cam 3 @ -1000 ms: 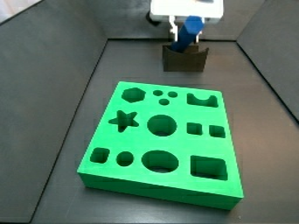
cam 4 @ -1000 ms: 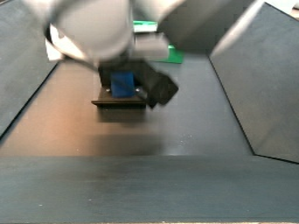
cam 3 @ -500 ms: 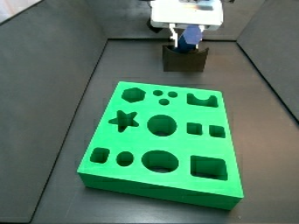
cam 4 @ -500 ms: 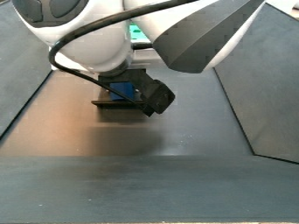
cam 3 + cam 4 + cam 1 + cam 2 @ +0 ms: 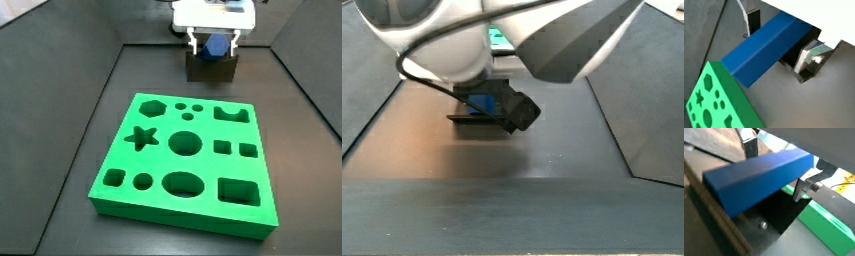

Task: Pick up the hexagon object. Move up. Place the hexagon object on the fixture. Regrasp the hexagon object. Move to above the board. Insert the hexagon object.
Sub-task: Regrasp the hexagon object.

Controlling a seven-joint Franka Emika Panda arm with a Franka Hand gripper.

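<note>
The blue hexagon object (image 5: 214,45) rests in the notch of the dark fixture (image 5: 211,68) at the far end of the floor. In both wrist views the bar (image 5: 767,50) (image 5: 754,183) lies between the fingers. My gripper (image 5: 214,43) hangs right over the fixture, open, with one silver finger (image 5: 753,20) close to one side of the bar and the other finger (image 5: 811,56) standing off from it by a dark gap. The green board (image 5: 187,160) lies nearer, away from the gripper. In a side view the arm hides most of the bar (image 5: 480,100).
Dark sloping walls (image 5: 80,80) close in the floor on both sides. The board's edge shows in both wrist views (image 5: 717,105) (image 5: 827,230). The fixture (image 5: 476,119) stands on the dark floor, with the arm's big body looming above it.
The bar has gone from tilted in the gripper to lower and straighter in the fixture's notch. The fingers now stand wider apart on either side of it.
</note>
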